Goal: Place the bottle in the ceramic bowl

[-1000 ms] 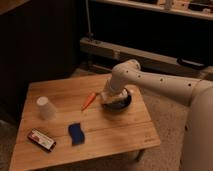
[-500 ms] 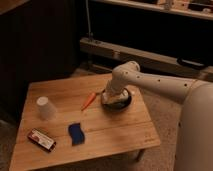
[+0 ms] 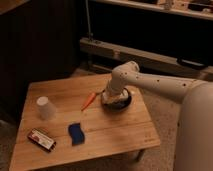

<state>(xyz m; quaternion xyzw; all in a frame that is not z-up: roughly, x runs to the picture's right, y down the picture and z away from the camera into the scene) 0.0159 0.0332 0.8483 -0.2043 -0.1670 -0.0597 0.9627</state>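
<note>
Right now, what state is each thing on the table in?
Hand: down inside the ceramic bowl.
Ceramic bowl: upright, at the table's far right.
Bottle: hidden, cannot tell.
White cup: upside down.
Carrot: lying flat.
Blue sponge: flat.
Red-and-white box: flat.

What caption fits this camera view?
Gripper down in the bowl on a table.

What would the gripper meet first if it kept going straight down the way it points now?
Most likely the inside of the ceramic bowl: the gripper points down right over it. Depth is unclear, and the bottle cannot be made out.
</note>
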